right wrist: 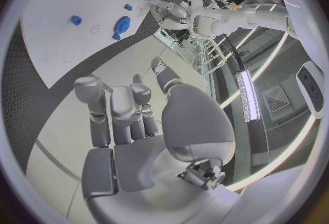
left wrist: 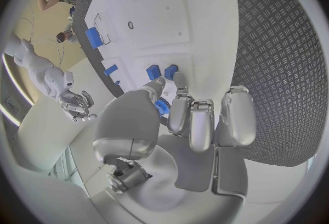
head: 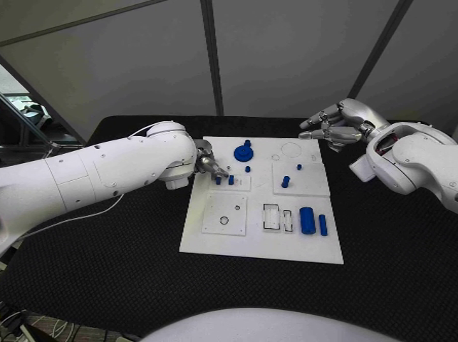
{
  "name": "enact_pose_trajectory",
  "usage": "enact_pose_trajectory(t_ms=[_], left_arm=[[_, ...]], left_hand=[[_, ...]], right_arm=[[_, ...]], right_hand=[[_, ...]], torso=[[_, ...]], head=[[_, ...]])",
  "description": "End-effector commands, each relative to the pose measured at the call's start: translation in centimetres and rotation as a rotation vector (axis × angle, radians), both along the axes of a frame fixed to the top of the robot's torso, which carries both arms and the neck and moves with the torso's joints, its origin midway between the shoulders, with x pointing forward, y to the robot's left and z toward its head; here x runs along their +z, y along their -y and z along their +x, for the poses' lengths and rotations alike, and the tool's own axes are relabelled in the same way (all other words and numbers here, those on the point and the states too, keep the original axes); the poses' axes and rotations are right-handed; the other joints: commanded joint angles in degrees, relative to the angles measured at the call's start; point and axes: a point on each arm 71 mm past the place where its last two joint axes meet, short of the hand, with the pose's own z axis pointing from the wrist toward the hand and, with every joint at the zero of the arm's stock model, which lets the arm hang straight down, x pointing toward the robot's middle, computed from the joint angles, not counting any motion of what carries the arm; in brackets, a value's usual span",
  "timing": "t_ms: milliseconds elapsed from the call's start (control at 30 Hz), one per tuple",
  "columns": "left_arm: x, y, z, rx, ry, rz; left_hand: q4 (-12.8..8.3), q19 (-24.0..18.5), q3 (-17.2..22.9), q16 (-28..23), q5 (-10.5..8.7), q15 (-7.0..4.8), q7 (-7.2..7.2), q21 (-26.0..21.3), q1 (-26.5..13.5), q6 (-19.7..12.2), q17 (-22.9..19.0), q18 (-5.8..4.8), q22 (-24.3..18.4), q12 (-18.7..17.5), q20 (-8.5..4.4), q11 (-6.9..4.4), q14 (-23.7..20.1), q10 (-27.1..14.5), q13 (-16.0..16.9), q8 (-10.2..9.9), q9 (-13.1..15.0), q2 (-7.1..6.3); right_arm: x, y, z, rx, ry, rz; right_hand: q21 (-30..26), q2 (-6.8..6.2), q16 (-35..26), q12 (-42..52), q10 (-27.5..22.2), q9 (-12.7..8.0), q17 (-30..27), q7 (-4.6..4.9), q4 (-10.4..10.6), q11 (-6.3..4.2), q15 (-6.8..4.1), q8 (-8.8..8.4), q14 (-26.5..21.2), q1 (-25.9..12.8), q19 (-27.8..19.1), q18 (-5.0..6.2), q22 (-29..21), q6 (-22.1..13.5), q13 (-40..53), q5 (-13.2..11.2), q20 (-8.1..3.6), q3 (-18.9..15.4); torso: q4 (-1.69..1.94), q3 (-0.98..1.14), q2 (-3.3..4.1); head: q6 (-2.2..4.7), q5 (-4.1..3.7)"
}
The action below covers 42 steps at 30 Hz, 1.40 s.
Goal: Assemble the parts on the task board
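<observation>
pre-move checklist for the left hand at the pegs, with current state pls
1. Left hand at the board's left edge beside the two small blue pegs: ok.
2. Left hand holding a part: cannot tell; a blue piece shows between its fingers in the left wrist view, grip unclear.
3. Right hand off the task board, beyond its far right corner, holding nothing: ok.
4. Blue gear seated on the board: cannot tell.
5. Large blue cylinder and slim blue bar lying on the near right of the board, untouched: ok.
</observation>
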Motion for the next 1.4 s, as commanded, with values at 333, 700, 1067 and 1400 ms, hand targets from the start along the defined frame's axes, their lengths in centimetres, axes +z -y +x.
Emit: enact_pose_trajectory(t_ms=[333, 700, 1067, 1400], left_arm=[[1.1, -0.3, 0.4, 0.029, 0.05, -0.035], [1.5, -0.5, 0.1, 0.011, 0.039, -0.034], [1.4, -0.8, -0.8, -0.019, 0.0, -0.01], [1.0, -0.5, -1.1, -0.032, -0.011, -0.011]], left_hand=[[1.4, 0.1, -1.0, 0.2, -0.32, -0.42, 0.19, 0.0, 0.2, 0.1, 15.0, 0.58, 2.0, -0.4, -0.21, -0.19, 6.0, 1.6, 11.5, 0.6, 0.2, -0.82], [2.0, 0.1, -1.5, 0.2, -0.32, -0.43, 0.18, -0.1, 0.6, 0.1, 15.0, 0.6, 1.9, -0.6, -0.23, -0.2, 6.0, 1.6, 11.5, 0.5, 0.3, -1.07], [3.2, -0.1, -2.5, 0.1, -0.31, -0.38, 0.28, -0.5, 1.5, -0.2, 14.9, 0.68, 1.6, -1.1, -0.2, -0.12, 6.0, 1.4, 11.4, 0.2, 0.0, -1.78], [3.5, -0.1, -2.7, 0.1, -0.31, -0.35, 0.32, -0.5, 1.9, -0.3, 14.9, 0.67, 1.6, -1.1, -0.18, -0.09, 6.0, 1.3, 11.3, 0.0, -0.1, -1.81]], right_arm=[[0.2, -0.1, 0.0, 0.005, 0.007, 0.002], [0.2, -0.1, 0.0, 0.004, 0.006, 0.001], [0.1, 0.0, 0.0, 0.003, 0.006, 0.0], [0.1, 0.0, 0.0, 0.003, 0.006, 0.0]], right_hand=[[-0.3, 0.29, -0.3, -0.1, 0.2, 0.0, -0.1, -0.09, 0.0, -0.08, 0.1, -0.29, 0.4, -0.1, 0.3, 0.58, -0.1, -0.5, -0.1, 0.1, -0.15, 0.0], [-0.3, 0.29, -0.3, -0.1, 0.2, 0.0, -0.1, -0.09, 0.0, -0.08, 0.1, -0.29, 0.4, -0.1, 0.3, 0.58, -0.1, -0.5, -0.1, 0.1, -0.15, 0.0], [-0.2, 0.3, -0.2, 0.0, 0.2, 0.1, 0.0, -0.09, 0.0, -0.08, 0.1, -0.28, 0.4, -0.1, 0.4, 0.56, 0.0, -0.5, 0.0, 0.1, -0.15, 0.0], [-0.2, 0.3, -0.2, 0.0, 0.2, 0.1, 0.0, -0.09, 0.0, -0.08, 0.1, -0.28, 0.4, -0.1, 0.4, 0.56, 0.0, -0.5, 0.0, 0.1, -0.15, 0.0]], torso=[[-0.02, -0.01, -0.03], [0.02, 0.03, -0.03], [0.06, 0.04, -0.08], [-0.04, 0.0, -0.06]], head=[[0.09, -0.07], [0.08, 0.04], [-0.01, 0.16], [0.11, 0.33]])
